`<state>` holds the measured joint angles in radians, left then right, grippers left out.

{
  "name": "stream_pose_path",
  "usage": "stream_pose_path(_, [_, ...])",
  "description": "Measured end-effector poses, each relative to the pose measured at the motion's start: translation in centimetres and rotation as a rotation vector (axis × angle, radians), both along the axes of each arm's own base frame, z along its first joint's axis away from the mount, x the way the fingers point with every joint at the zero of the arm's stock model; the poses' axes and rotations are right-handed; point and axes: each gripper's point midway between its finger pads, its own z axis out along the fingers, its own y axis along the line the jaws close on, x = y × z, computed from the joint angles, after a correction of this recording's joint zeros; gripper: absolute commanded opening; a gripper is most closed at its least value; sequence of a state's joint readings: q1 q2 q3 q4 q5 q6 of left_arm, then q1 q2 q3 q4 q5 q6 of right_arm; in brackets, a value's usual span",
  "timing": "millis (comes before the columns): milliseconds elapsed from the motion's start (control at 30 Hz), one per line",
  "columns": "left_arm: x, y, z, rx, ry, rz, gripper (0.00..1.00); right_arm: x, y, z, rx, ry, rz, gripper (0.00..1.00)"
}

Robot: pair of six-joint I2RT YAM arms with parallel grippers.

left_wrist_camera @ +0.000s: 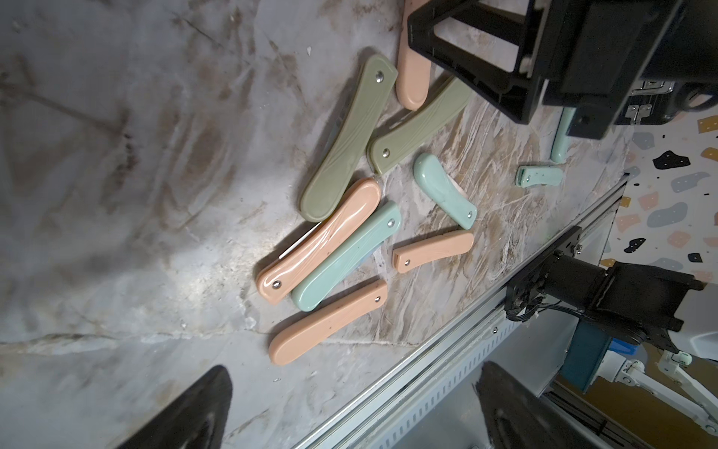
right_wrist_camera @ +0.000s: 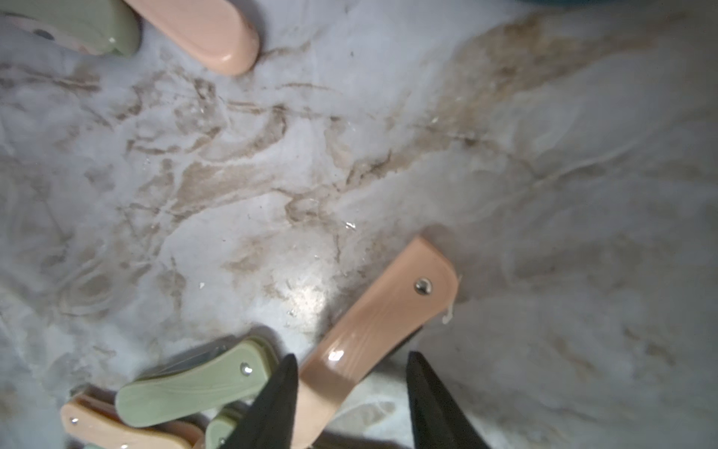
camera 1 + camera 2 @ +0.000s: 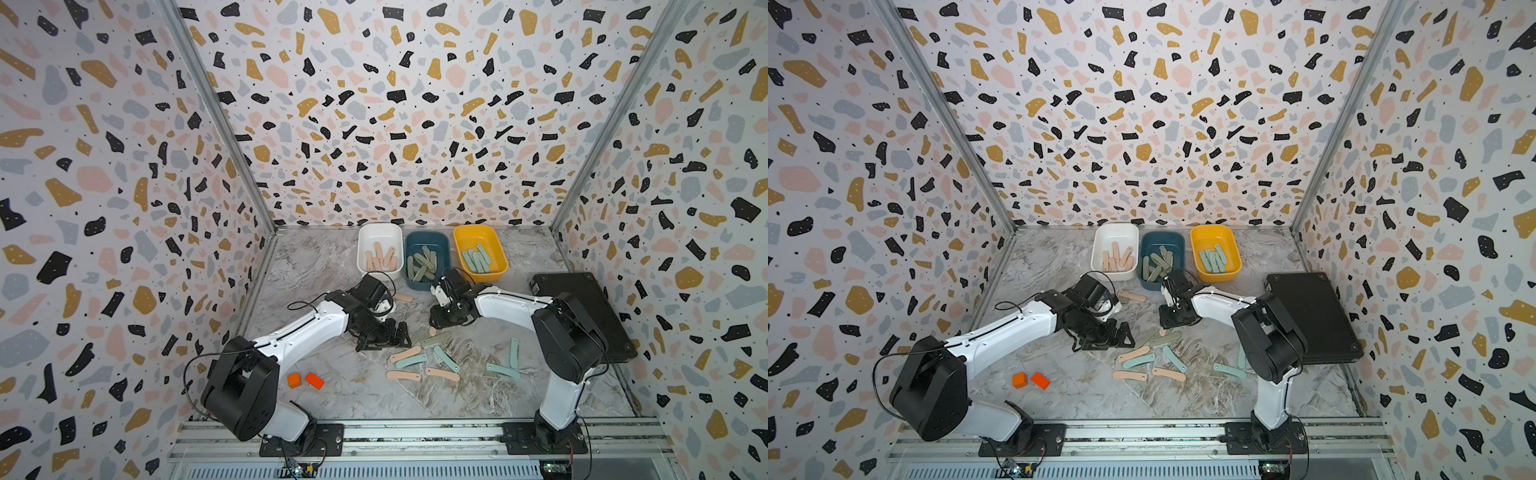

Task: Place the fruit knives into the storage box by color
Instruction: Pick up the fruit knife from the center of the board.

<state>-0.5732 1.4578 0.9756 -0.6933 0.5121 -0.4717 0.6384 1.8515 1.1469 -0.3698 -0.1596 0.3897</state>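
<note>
Loose fruit knives in pink, teal and green lie scattered on the marble table between the arms. Three storage boxes stand at the back: a white one holds pink knives, a blue one green knives, and a yellow one teal knives. My right gripper points down over a pink knife. Its jaws straddle that knife, one finger touching it and the other apart. My left gripper hovers wide open beside the pile, with nothing between its fingers.
Two small orange blocks lie near the left arm's base. A black case lies at the right side of the table. One pink knife lies beside a green one in front of the white box. A metal rail runs along the front edge.
</note>
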Motion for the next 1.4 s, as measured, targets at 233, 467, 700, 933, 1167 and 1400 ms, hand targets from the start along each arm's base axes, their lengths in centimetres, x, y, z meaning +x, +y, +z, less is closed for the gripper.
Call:
stream_pose_path(233, [-0.2, 0.4, -0.1, 0.012, -0.010, 0.005, 0.99, -0.7, -0.8, -0.3, -0.119, -0.023, 0.023, 0.48])
stream_pose_path(467, [0.0, 1.0, -0.1, 0.010, -0.022, 0.026, 0.99, -1.5, -1.7, -0.6, -0.178, -0.020, 0.025, 0.32])
stream_pose_path(700, [0.8, 2.0, -0.2, 0.004, -0.011, 0.085, 0.99, -1.6, -1.8, -0.6, -0.180, -0.018, 0.010, 0.22])
stream_pose_path(933, [2.1, 2.3, 0.5, -0.070, 0.024, 0.161, 0.99, -1.9, -1.8, -0.3, -0.175, -0.018, 0.017, 0.18])
stream_pose_path(1167, [3.8, 0.1, 2.0, -0.220, 0.068, 0.209, 0.97, -2.4, -0.7, 3.0, -0.053, -0.060, 0.034, 0.18])
stream_pose_path(1400, [6.4, -2.4, 3.0, -0.349, 0.082, 0.218, 0.71, -3.5, 1.4, 6.4, 0.159, -0.098, 0.063, 0.18])
